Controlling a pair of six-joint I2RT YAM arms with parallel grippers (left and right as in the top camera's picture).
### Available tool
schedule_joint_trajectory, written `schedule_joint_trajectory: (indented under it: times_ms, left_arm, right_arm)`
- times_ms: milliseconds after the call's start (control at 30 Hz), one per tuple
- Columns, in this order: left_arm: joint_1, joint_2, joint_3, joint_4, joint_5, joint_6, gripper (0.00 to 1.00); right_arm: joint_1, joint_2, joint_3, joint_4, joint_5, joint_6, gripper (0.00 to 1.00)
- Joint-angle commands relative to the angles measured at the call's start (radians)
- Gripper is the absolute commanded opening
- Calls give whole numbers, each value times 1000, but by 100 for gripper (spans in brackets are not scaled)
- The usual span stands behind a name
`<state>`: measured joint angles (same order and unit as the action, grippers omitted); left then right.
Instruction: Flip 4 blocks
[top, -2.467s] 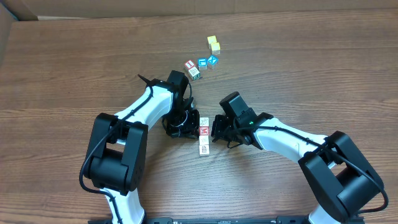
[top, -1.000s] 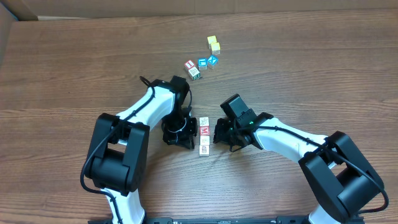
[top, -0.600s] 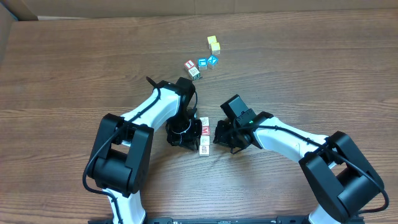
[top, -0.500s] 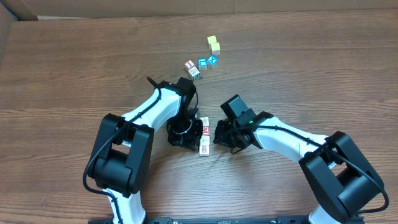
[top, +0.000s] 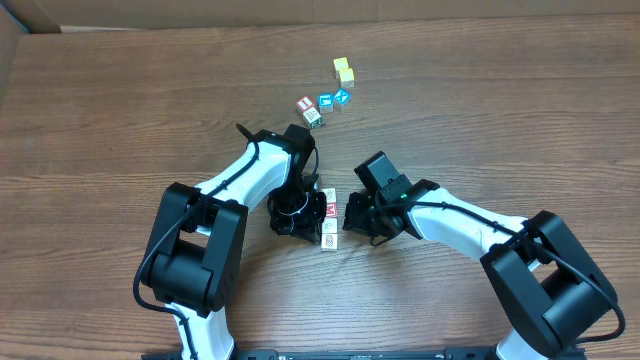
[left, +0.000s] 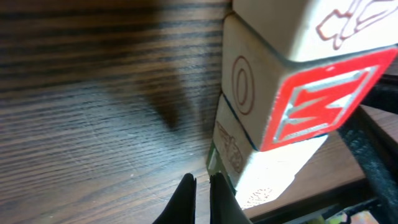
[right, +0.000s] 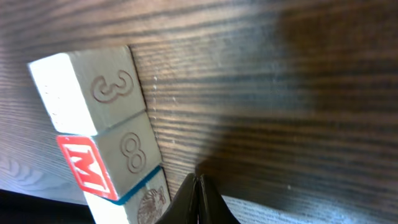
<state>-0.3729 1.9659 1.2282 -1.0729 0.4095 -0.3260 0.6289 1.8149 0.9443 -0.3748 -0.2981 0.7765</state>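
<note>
Small wooden alphabet blocks (top: 328, 228) lie in a short straight row near the middle of the table (top: 100, 110), touching face to face. The wrist views show three in the row. The overhead view shows that there is a fourth. The M block (top: 329, 210), with a red letter on top, sits in the row with a block on each side.

The left gripper (left: 202, 186) points down just beside the row's left side, its fingers pinched nearly together and holding nothing. The right gripper (right: 199, 186) is close on the row's right side, also pinched together and empty. Whether either tip touches a block cannot be told.

Four far blocks (top: 322, 106) sit in a loose cluster toward the back: one red-bordered, one with a green print and two blue. Beyond them are two yellow cubes (top: 344, 70), touching.

Bare wood stretches wide to the left and right. The back edge runs behind the cubes.
</note>
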Motion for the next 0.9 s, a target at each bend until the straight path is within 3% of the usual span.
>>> schedule_joint_trajectory:
  times_ms: [0,167,433,600,867]
  left_arm:
    - [20,8,16,2,-44,4,4]
    - [71,8,105,27,-153,3,4]
    - [69,9,120,185,-154,-38,4]
    - [36,9,119,188,-155,-48,4]
    - [27,9,116,209,-270,-75,4]
  right_arm:
    - [-34,-6,7,14,16,-26,4]
    - [-75,-6,7,26,16,-26,4]
    - [-75,-6,7,143,23,-57,4]
    - [-75,-6,7,174,147,-71,4]
    - [-59,-6,6,232,148,-80,4]
